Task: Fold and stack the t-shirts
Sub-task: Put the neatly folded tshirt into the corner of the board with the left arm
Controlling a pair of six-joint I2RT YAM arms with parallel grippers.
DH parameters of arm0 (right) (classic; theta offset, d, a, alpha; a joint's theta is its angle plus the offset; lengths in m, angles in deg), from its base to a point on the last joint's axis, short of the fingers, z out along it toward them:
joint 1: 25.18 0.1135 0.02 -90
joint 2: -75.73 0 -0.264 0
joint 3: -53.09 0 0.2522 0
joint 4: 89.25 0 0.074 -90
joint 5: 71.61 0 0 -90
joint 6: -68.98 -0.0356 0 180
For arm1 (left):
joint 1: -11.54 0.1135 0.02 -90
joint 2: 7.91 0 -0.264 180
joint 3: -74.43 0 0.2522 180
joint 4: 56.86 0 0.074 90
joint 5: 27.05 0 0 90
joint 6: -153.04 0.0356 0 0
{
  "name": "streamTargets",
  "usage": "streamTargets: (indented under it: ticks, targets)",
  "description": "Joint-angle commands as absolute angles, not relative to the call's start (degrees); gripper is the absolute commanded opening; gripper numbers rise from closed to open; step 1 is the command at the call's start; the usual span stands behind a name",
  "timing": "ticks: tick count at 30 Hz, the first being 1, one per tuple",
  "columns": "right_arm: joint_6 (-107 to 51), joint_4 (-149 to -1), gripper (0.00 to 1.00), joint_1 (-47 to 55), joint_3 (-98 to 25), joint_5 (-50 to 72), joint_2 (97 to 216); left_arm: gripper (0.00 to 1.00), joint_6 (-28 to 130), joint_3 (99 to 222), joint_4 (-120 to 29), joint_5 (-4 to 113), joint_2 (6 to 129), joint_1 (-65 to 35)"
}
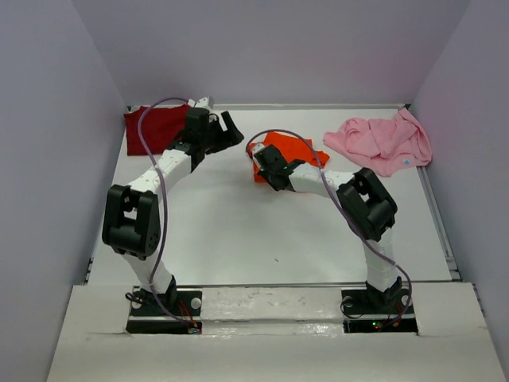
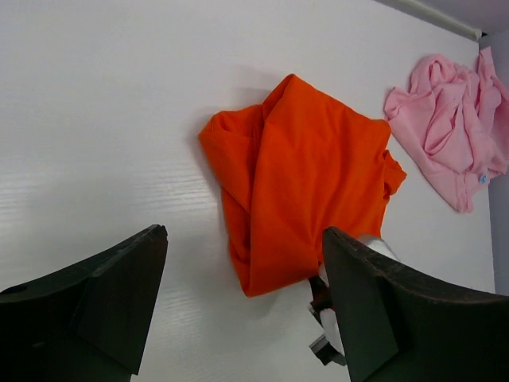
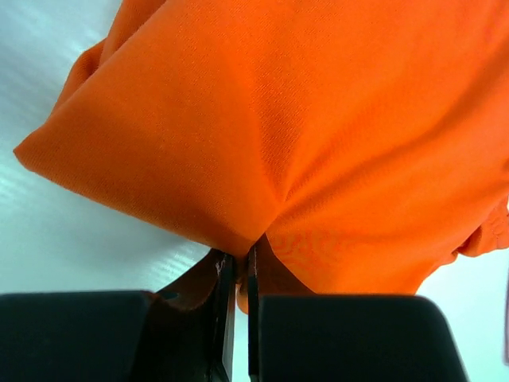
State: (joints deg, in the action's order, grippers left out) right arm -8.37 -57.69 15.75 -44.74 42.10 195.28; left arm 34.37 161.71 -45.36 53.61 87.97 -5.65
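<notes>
A white counter (image 1: pixel 238 239) spreads beneath the left hand (image 1: pixel 229 127) and right hand (image 1: pixel 258 155); pale lavender walls (image 1: pixel 270 48) rise beyond and to both sides of them.

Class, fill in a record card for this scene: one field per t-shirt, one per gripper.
orange t-shirt: crumpled, centre
maroon t-shirt: far left corner
pink t-shirt: crumpled, far right
left gripper: jaws open, empty
right gripper: jaws shut on orange t-shirt
</notes>
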Motion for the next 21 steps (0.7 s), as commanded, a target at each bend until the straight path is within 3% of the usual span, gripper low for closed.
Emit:
streamTargets:
  ticks: [1, 4, 9, 16, 21]
  targets:
    - [-11.34, -54.84, 0.0, 14.82, -43.11, 37.65, 189.38, 0.88, 27.98, 158.44, -47.48, 43.63, 93.68, -6.04]
    - [-12.22, -54.84, 0.0, 14.2, -41.97, 35.36, 186.57, 0.88, 21.3, 150.72, -58.37, 38.17, 94.4, -6.12]
    - [-12.58, -54.75, 0.0, 13.05, -41.18, 35.18, 184.63, 0.88, 16.2, 143.23, -65.23, 38.96, 93.61, -6.12]
    - [-13.37, -54.4, 0.0, 13.05, -41.26, 33.69, 184.19, 0.9, 9.97, 138.03, -73.68, 37.21, 94.12, -6.21]
    - [-13.55, -54.4, 0.0, 13.05, -39.34, 34.13, 183.66, 0.92, 1.36, 133.64, -90.16, 32.98, 98.08, -6.21]
